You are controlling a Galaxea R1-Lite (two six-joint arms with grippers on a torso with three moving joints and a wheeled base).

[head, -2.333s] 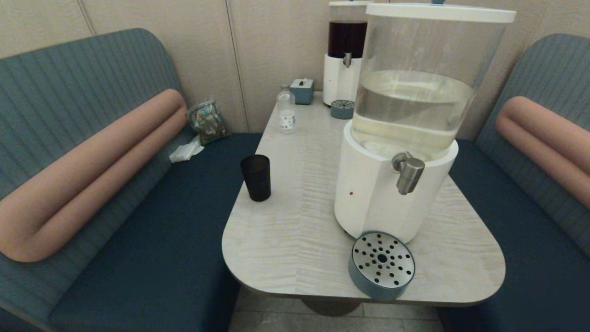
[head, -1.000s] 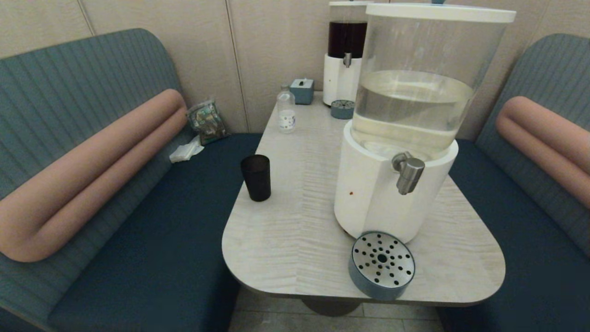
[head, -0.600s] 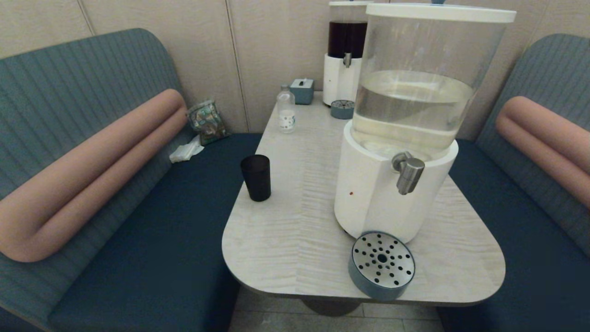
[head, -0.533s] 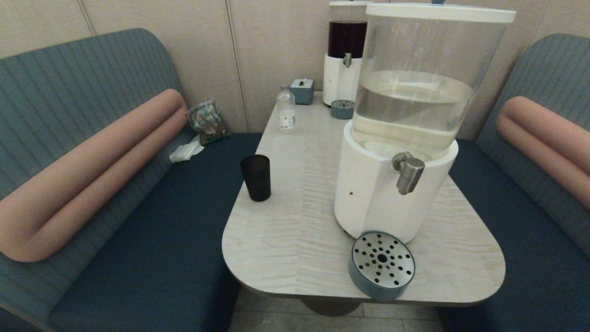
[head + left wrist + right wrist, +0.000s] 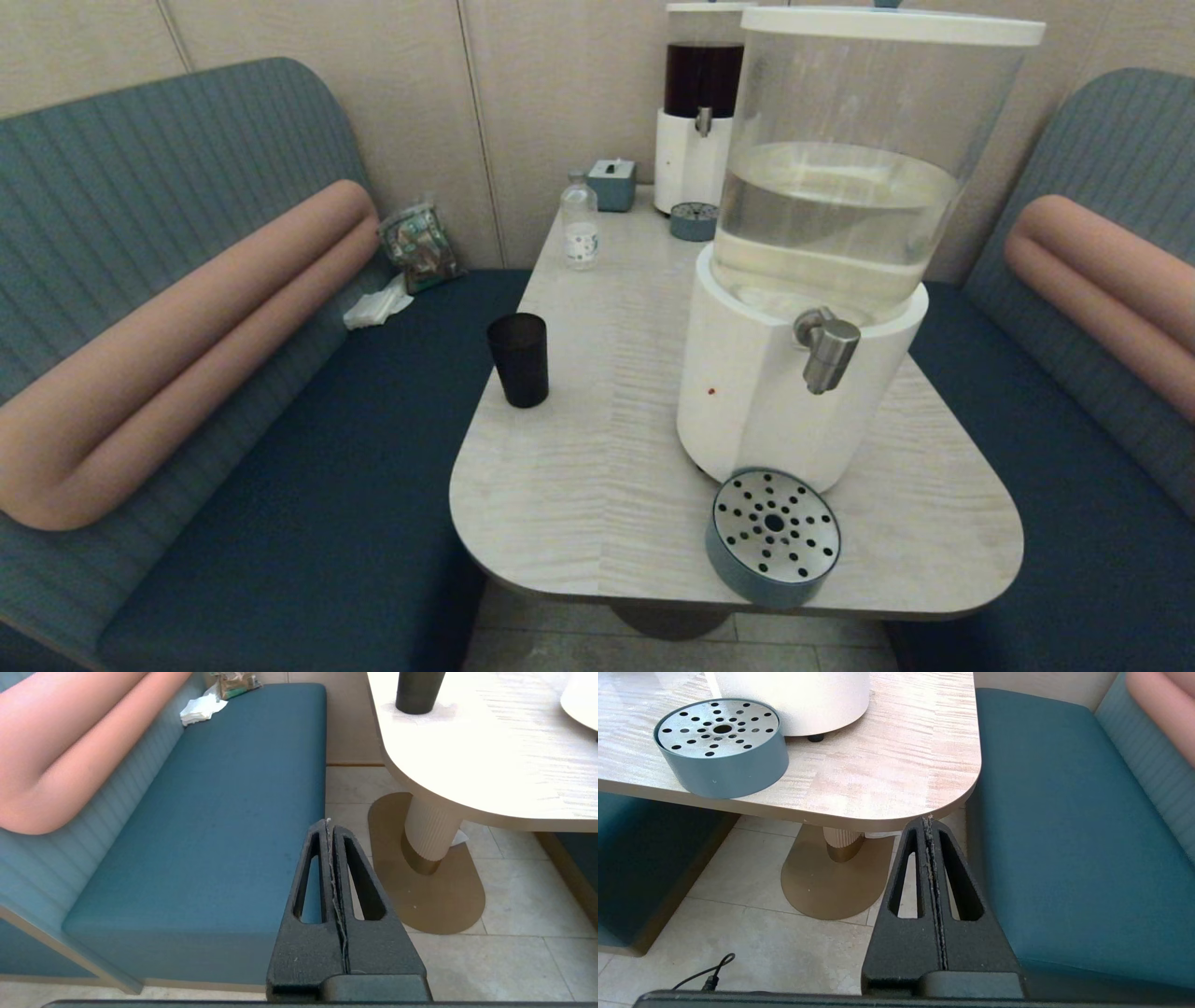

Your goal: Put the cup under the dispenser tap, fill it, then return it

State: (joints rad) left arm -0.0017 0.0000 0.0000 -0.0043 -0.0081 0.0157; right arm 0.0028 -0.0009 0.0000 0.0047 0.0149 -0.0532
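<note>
Head view, benches: blue benches [image 5: 308, 523] flank the table [image 5: 579, 485] on both sides.
Table: pale wood top with rounded corners.
Dispenser: the large clear-tank dispenser [image 5: 822, 233] stands right of centre, holding pale liquid over a white base.
Dispenser tap: the silver dispenser tap [image 5: 825, 350] juts from the base, nozzle down, over the round perforated drip tray [image 5: 773, 535] at the near edge.
Cup: the cup [image 5: 519, 358] stands upright near the table's left edge, well apart from the tap.
Far end: a dark-liquid dispenser [image 5: 695, 112], a small bottle [image 5: 580, 224] and a blue box [image 5: 612, 183].
Left gripper: the left gripper [image 5: 330, 833] is low beside the left bench, fingers pressed together, holding nothing.
Right gripper: the right gripper [image 5: 928, 828] sits below the table's near right corner, fingers pressed together, empty.
</note>
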